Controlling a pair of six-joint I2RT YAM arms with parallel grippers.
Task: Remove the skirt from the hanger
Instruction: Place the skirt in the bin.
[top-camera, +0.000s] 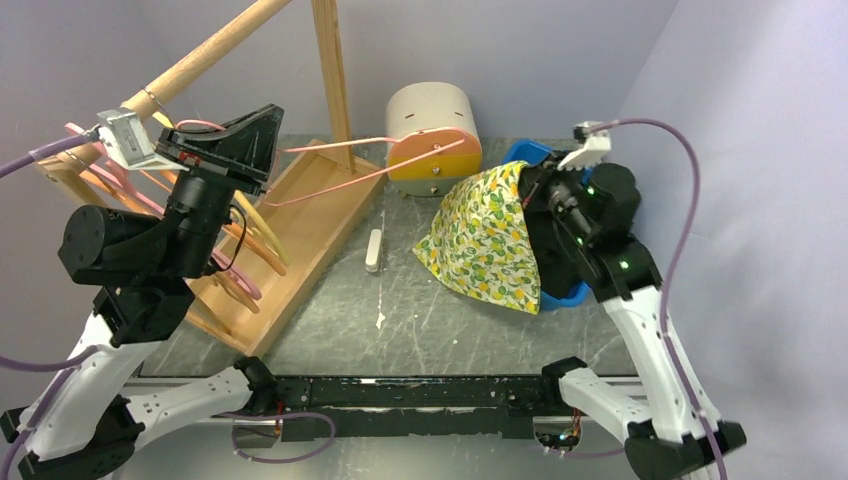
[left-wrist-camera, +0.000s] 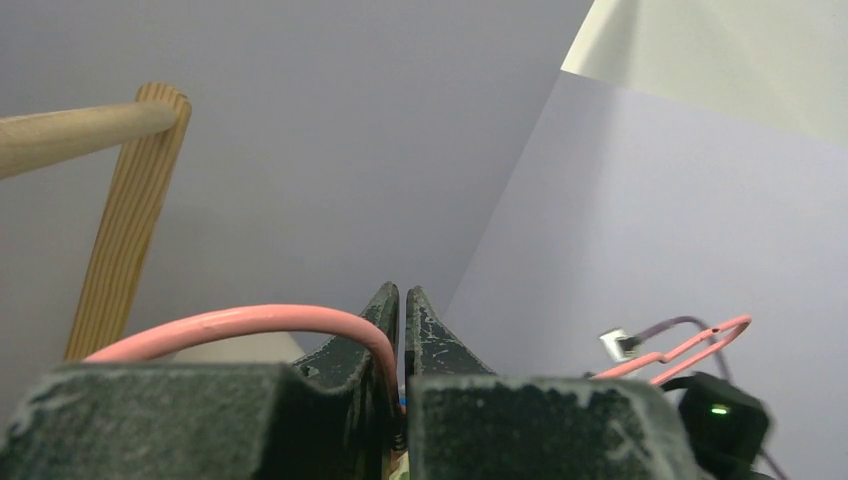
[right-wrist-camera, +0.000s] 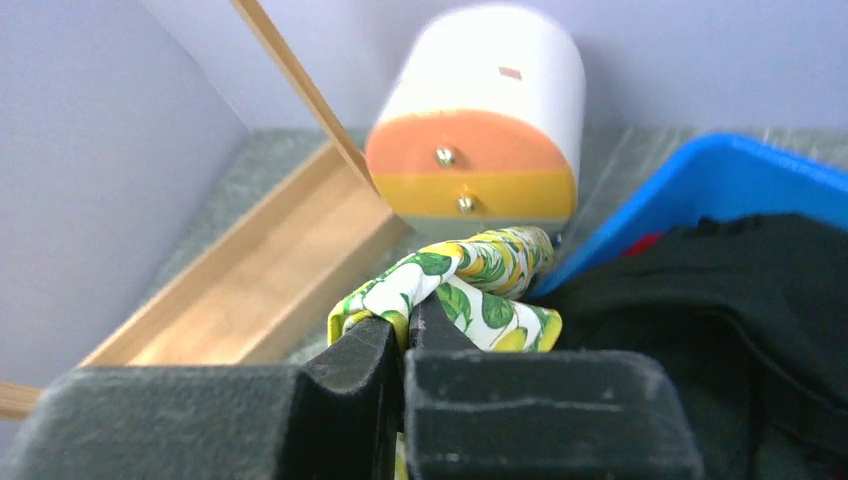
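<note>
Pinching skirt (top-camera: 485, 240) w/ R claw (right-wrist-camera: 405, 330), hanger (left-wrist-camera: 250, 317) w/ L claw (left-wrist-camera: 402, 305)

On the table (top-camera: 450, 330), a rack (top-camera: 300, 215) stands at left, a drawer box (top-camera: 433, 130) at the back centre and a bin (top-camera: 525, 152) at right; the skirt (top-camera: 485, 240) hangs over the bin's left side, a stick (top-camera: 374, 250) lies between rack and skirt.

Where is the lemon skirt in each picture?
Top external: the skirt hangs right of middle, in front of the blue bin.
Left wrist: not in it.
Right wrist: low in the middle, pinched by the right end effector.
Shared landmark: the wooden rack.
</note>
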